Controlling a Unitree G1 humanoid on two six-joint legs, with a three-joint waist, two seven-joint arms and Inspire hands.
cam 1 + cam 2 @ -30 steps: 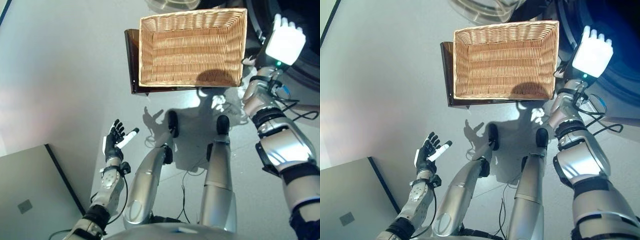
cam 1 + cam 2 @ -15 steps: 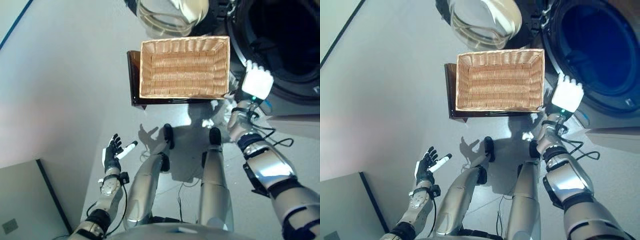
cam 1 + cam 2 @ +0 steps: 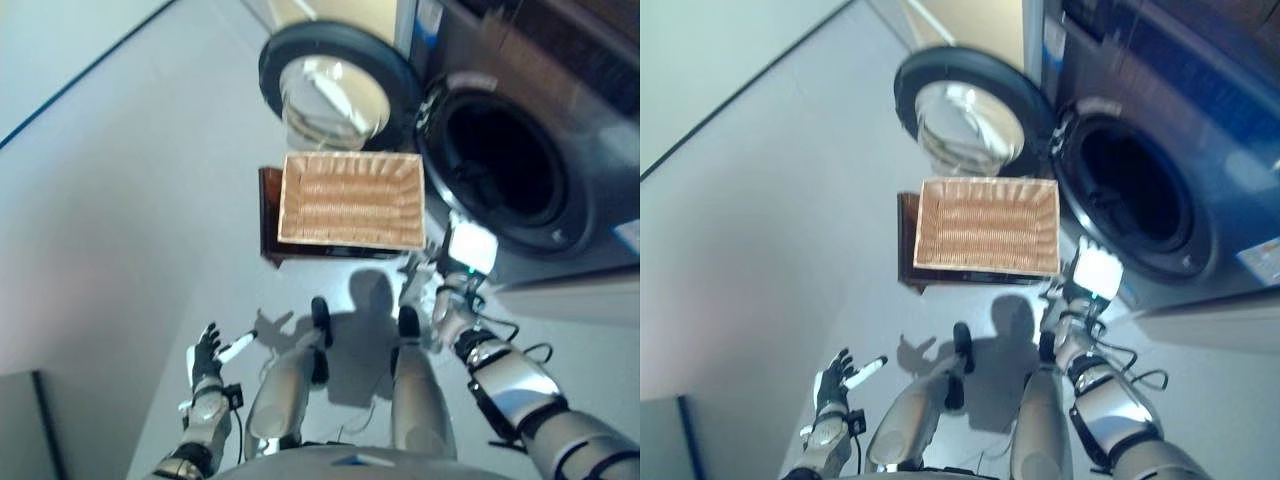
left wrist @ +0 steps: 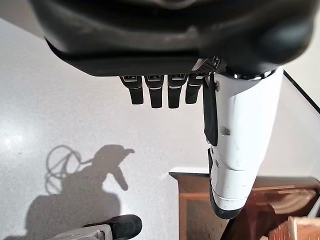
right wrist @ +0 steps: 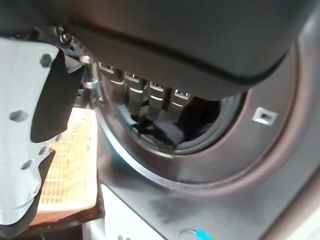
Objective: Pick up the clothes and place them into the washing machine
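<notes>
— Where are you standing, operator?

— You're in a laundry area: a dark front-loading washing machine [image 3: 1160, 190] stands before you, its round glass door [image 3: 965, 115] swung wide to the left of the drum opening [image 3: 495, 165].

— What else tells you so?

— Just left of the machine, a woven wicker basket [image 3: 350, 200] sits on a low dark wooden stand [image 3: 270, 215]. Around both spreads a smooth pale grey floor [image 3: 130, 200].

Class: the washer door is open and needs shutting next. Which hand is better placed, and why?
Right. The right hand hangs open beside the washing machine, though its door lies beyond the basket. The left hand is low over bare floor.
</notes>
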